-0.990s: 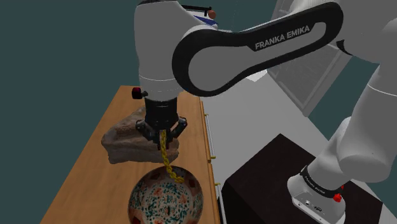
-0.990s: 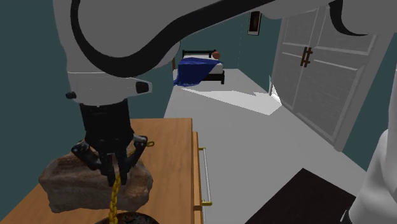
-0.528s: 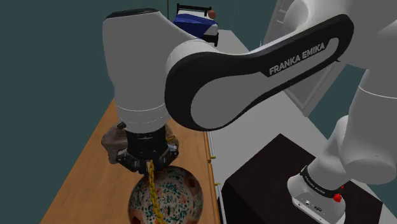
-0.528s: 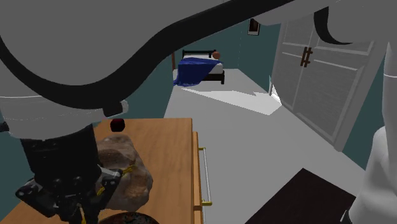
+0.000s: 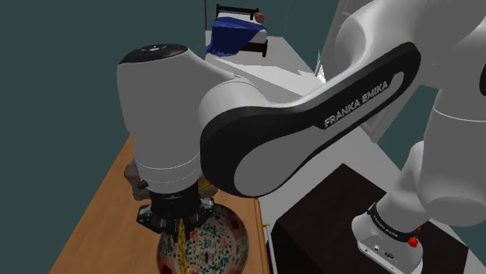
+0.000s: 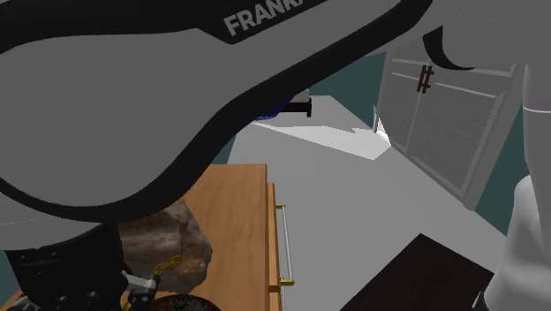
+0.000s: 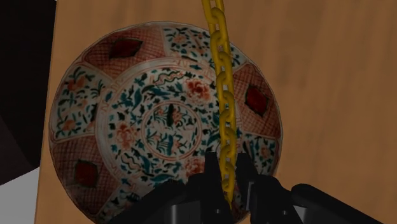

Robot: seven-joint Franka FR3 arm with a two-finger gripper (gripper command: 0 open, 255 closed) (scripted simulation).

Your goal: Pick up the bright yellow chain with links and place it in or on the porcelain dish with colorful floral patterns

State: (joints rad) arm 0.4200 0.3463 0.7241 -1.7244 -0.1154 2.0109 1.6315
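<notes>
Wooden tabletop (image 5: 97, 226) on the shoulder view's left, brown rock (image 5: 134, 177) peeking out behind the wrist. Arm folded low, pincer (image 7: 227, 164) pointing straight down, clamped tight on the yellow chain (image 7: 224, 95), which hangs over the flowered dish (image 7: 95, 121). Black stand (image 5: 327, 226) sits right.

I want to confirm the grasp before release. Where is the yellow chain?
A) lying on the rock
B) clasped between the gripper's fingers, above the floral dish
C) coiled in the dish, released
B: the wrist view shows the yellow chain clasped in the gripper, hanging over the floral dish.
</notes>
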